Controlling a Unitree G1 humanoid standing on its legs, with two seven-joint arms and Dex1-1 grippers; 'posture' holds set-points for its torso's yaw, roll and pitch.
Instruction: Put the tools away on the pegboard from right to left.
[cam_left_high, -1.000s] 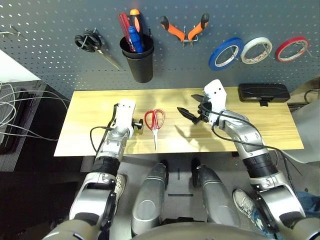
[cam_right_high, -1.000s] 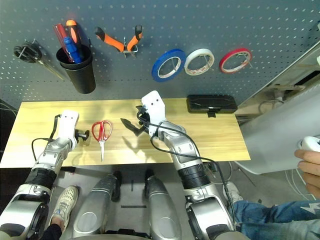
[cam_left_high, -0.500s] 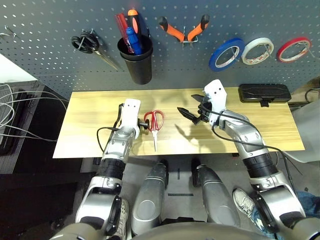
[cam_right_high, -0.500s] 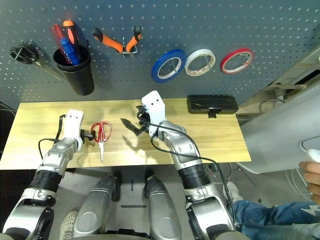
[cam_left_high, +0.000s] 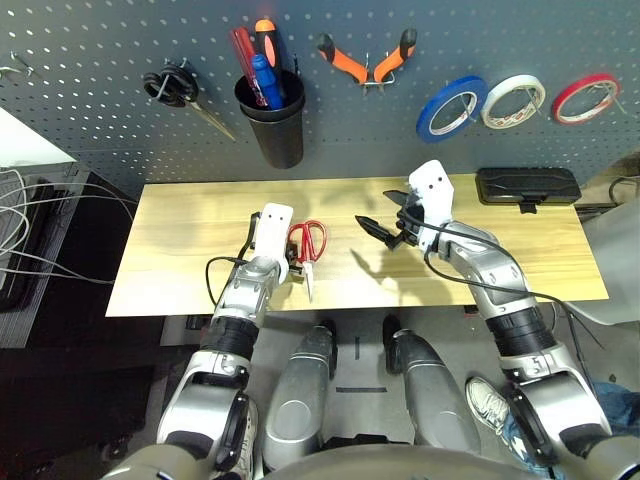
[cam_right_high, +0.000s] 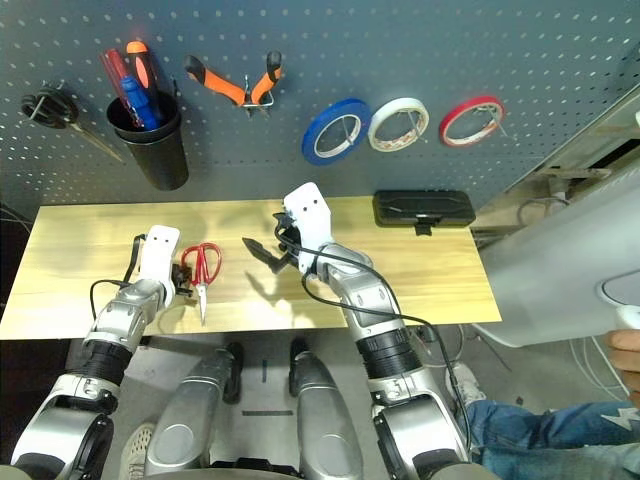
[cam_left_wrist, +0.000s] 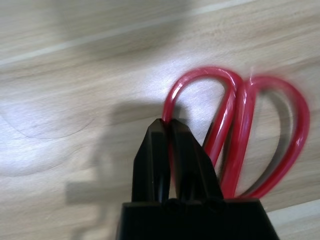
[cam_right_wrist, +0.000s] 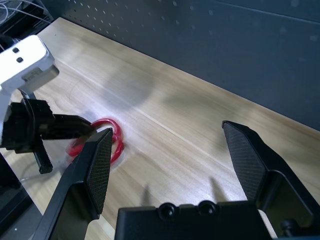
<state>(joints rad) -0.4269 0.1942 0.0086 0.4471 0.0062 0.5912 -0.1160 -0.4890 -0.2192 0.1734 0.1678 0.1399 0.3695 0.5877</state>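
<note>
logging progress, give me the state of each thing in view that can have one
red-handled scissors: flat on the table, one handle loop pinched
left gripper: jaws shut on that loop
right gripper: jaws open, empty
pliers: hung on pegboard
blue tape ring: hung
black cup: holding screwdrivers

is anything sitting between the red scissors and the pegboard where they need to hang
Nothing visible does. The red-handled scissors lie on the wooden table, the left gripper shut on one handle loop. Only bare tabletop lies between them and the dark grey pegboard behind.
</note>
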